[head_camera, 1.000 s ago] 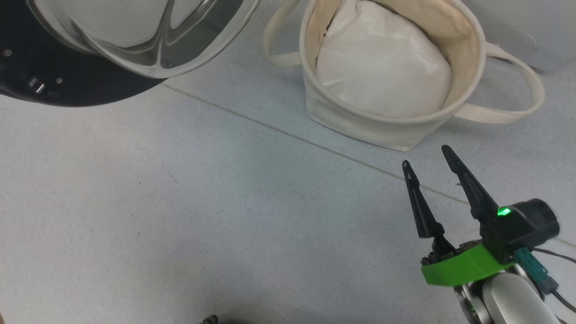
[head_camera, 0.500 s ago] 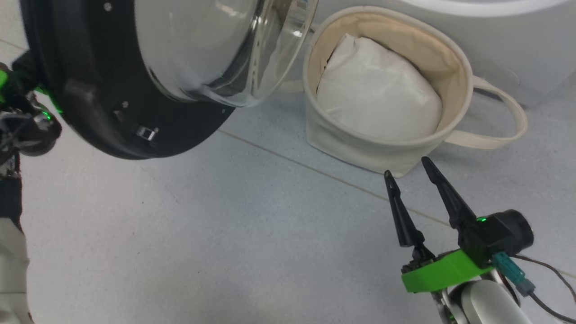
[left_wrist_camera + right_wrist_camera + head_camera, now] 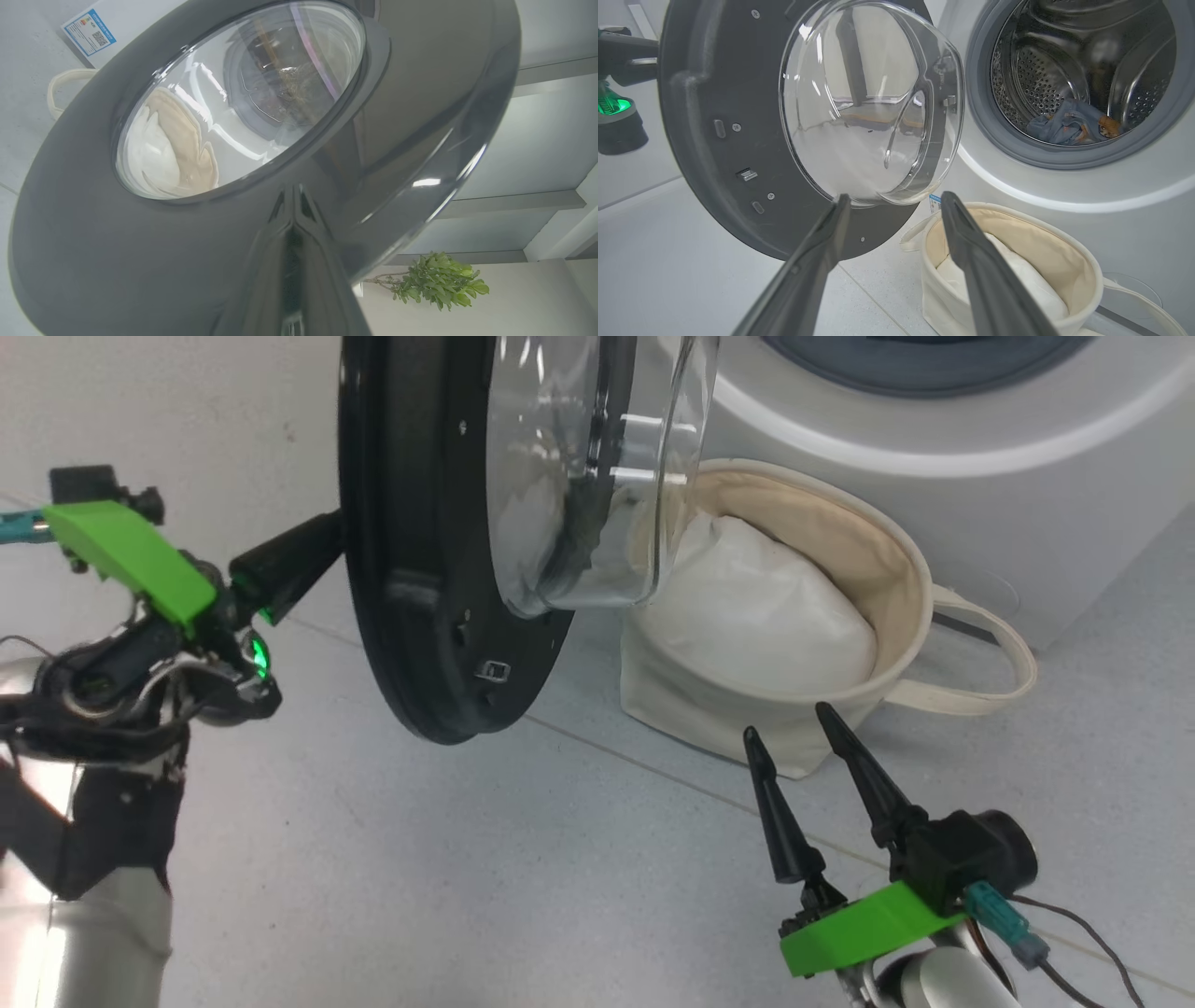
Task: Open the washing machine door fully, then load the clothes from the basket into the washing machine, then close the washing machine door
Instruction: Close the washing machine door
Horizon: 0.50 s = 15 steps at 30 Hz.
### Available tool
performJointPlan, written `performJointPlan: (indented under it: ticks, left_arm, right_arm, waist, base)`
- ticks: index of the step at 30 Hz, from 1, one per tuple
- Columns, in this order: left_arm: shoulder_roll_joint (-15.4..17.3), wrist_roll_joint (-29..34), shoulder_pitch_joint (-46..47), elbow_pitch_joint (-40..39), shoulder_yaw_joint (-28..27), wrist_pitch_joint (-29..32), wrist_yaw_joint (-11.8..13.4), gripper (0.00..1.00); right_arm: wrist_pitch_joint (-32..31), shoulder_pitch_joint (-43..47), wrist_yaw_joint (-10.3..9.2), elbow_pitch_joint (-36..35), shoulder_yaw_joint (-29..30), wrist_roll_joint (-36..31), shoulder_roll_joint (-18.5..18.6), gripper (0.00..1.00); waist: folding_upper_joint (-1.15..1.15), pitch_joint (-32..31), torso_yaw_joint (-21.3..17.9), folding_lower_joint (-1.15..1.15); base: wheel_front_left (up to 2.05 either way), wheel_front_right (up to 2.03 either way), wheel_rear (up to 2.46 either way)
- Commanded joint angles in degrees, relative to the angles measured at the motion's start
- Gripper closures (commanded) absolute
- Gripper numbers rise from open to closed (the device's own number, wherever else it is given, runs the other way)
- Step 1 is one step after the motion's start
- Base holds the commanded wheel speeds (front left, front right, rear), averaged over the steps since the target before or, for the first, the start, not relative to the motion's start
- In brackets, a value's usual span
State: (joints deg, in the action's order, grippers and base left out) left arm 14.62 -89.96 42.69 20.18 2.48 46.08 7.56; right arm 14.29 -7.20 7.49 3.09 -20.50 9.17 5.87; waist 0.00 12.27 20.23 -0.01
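The large round washing machine door (image 3: 420, 616), glossy and black-rimmed with a bulging clear glass bowl, stands roughly half open, edge-on at the upper centre of the head view. The small light-blue printed garment (image 3: 1069, 126) already lies inside the steel drum (image 3: 1064, 56) at the upper right of the right wrist view. I judge the step in hand to be closing the door.

The left pincer (image 3: 322, 537), at the left of the head view, rests a dark finger against the door's outer face. In the left wrist view that finger meets its own reflection in the gloss, and the jaws are together. The right pincer (image 3: 786, 723), at the lower right, is spread wide and holds nothing, its tips near the round cream-white canvas basket (image 3: 719, 714).

To close the door well, the push should stay flat on the rim, well out from the hinge, and follow the door's arc. The gloss looks slippery, so a glancing push could skid off. The glass bowl overlaps the basket's near rim in the head view, and I cannot tell whether it clears. The basket, with the plain white bundle (image 3: 756, 616) in it, sits close below the white front-loading washing machine (image 3: 934, 439), so a slow sweep seems wise, ending in a firm press until the latch seats against the grey seal (image 3: 985, 121).
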Motion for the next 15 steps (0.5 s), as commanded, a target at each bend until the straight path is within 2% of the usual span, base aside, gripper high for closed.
performJointPlan:
  ticks: [1, 7, 15]
  left_arm:
    - [1.5, 0.33, 1.51, -2.13, -1.12, 0.38, -0.15, 1.0]
    - [-2.16, -0.58, 0.03, 0.2, 1.03, 1.44, -2.22, 1.0]
    - [-6.41, -1.73, -2.11, 6.41, 2.58, 1.83, -6.08, 1.0]
  right_arm:
    - [0.71, -0.45, 0.0, -1.54, -1.47, 0.04, -0.9, 0.0]
    - [0.71, 0.33, 0.0, -1.22, 0.14, 0.84, -2.33, 0.0]
    - [0.71, 1.82, 0.0, -0.76, 4.18, 1.13, -2.95, 0.0]
  waist:
    - [0.0, -0.88, -0.7, 0.01]
    - [0.0, -3.53, -4.48, 0.01]
    - [0.0, -5.31, -11.98, 0.01]
  base:
    - [0.0, 0.0, 0.0]
    - [0.0, 0.0, 0.0]
    - [0.0, 0.0, 0.0]
